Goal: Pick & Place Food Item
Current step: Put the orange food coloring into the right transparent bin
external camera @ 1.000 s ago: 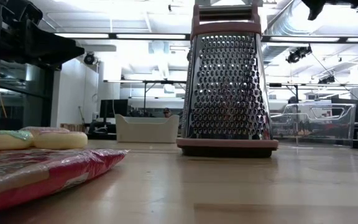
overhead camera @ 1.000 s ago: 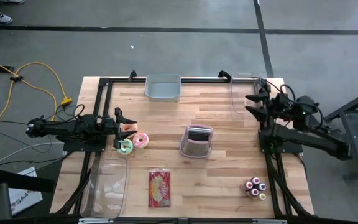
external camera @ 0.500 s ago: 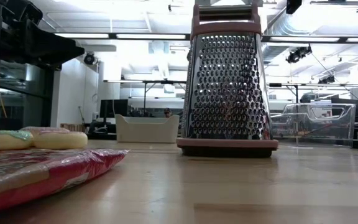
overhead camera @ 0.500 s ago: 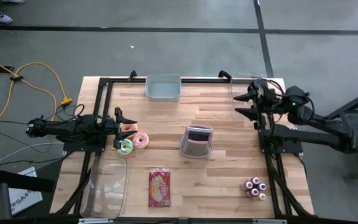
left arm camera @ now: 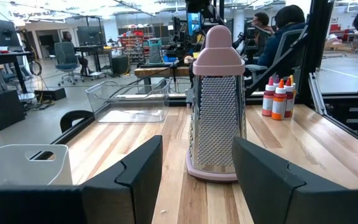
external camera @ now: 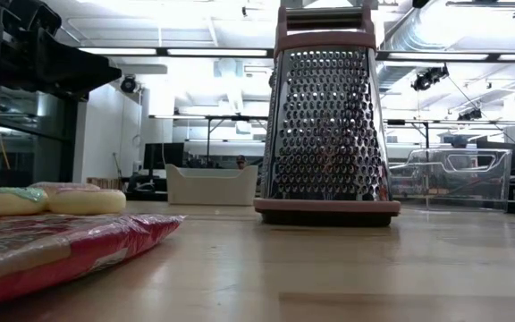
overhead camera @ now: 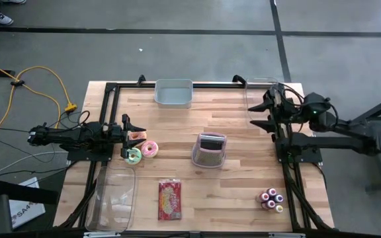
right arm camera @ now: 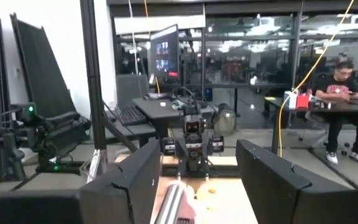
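Left gripper (overhead camera: pixel 133 135) spread wide, holding nothing, parked at the left table edge just beside three donuts (overhead camera: pixel 142 151), pink one touching green one. Right gripper (overhead camera: pixel 264 114) likewise parted and empty, raised near the far right corner by a clear bin (overhead camera: pixel 255 99). Between them, pink-trimmed grater (overhead camera: pixel 209 151) standing upright. Red snack packet (overhead camera: pixel 169 199) lying flat nearer the front; printing on it unreadable.

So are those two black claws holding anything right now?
No. The left gripper and right gripper both stand open and empty; the frosted doughnuts lie untouched.
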### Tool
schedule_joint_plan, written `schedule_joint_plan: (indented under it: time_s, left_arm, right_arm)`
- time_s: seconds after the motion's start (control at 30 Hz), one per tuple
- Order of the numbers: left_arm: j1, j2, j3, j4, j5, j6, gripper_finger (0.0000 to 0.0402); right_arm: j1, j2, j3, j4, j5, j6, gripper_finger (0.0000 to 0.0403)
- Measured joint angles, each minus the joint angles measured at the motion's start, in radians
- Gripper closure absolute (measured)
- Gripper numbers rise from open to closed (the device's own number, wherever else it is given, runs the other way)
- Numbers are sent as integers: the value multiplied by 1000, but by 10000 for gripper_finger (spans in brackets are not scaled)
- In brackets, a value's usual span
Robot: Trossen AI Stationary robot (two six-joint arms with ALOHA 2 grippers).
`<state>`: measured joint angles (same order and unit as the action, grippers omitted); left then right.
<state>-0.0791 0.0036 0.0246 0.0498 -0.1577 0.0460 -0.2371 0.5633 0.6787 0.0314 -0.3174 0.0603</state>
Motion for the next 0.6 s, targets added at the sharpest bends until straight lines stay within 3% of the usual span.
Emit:
schedule_joint_plan:
  time_s: [0.3,0.6]
  left_arm:
    - [0,0,0,0,0,0,214]
    - [0,0,0,0,0,0,214]
  right_arm:
    - [123,95,98,-210,135,-74,202]
    - [313,207,200,-414,396,-113,202]
